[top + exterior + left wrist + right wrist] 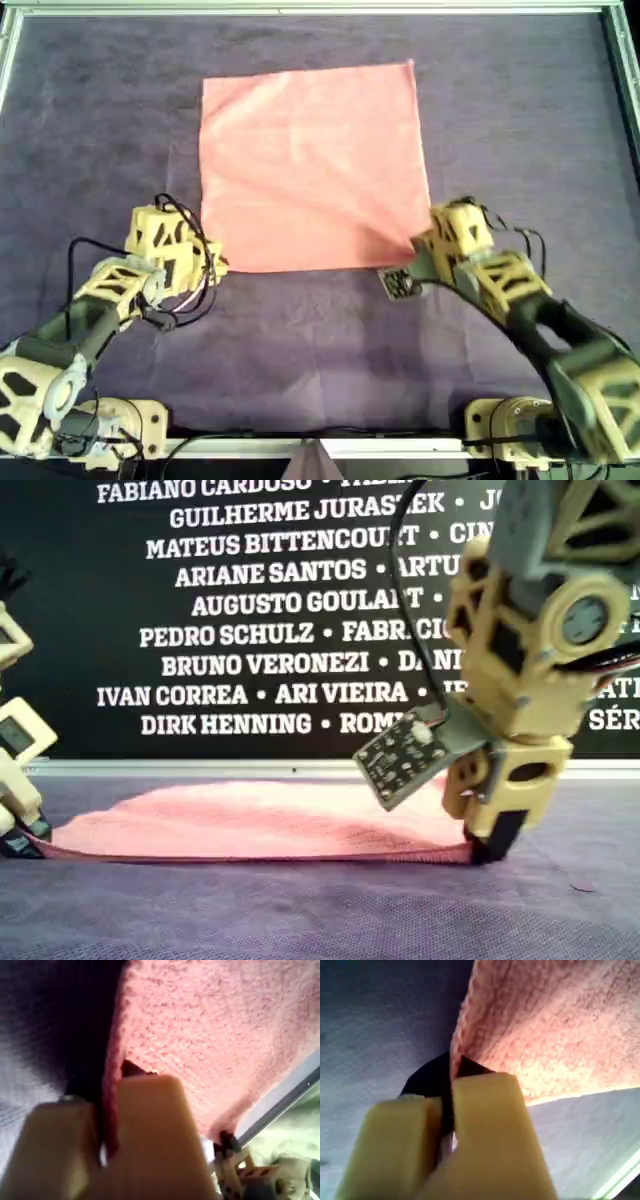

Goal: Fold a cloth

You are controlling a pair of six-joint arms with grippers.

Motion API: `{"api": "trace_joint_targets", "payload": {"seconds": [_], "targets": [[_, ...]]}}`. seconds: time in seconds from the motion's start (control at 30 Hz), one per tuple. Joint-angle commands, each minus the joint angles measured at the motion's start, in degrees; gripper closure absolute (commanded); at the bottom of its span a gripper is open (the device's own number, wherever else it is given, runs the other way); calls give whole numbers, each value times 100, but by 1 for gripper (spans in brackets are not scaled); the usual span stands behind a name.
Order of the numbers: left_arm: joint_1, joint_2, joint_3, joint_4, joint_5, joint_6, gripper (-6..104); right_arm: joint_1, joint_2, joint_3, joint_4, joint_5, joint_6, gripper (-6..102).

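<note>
Pinching the cloth (310,165) at its two near corners, the first hand (107,1110) and second hand (451,1067) were both clenched on it, low against the purple tabletop (520,120).

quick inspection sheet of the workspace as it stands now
surface: dark purple mat, framed by a pale rail.
job's things: salmon cloth spread flat, unfolded, slightly wrinkled.
clutter: nothing seen.
grippers: my first gripper shut on a near cloth corner; my second gripper shut on the other near corner.
cables: black wires looped at one arm's wrist, on the overhead view's left.
surroundings: black banner with white names behind.
</note>
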Motion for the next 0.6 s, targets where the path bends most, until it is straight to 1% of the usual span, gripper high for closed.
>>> {"api": "trace_joint_targets", "payload": {"seconds": [0.0, 0.1, 0.3, 0.33, 0.57], "targets": [[-132, 290, 211, 26, 44, 44, 98, -62, 738, 132, -167, 35, 35, 94], [-132, 536, 334, 26, 44, 44, 98, -62, 879, 202, -167, 44, 35, 94], [-97, 835, 229, -53, 44, 35, 98, -62, 738, 44, -299, -26, 35, 94], [-70, 835, 211, -97, -18, 35, 98, -62, 738, 35, -413, 0, 35, 94], [-35, 316, -993, -105, -53, 35, 98, -62, 18, -105, -2145, 53, 26, 94]]}}
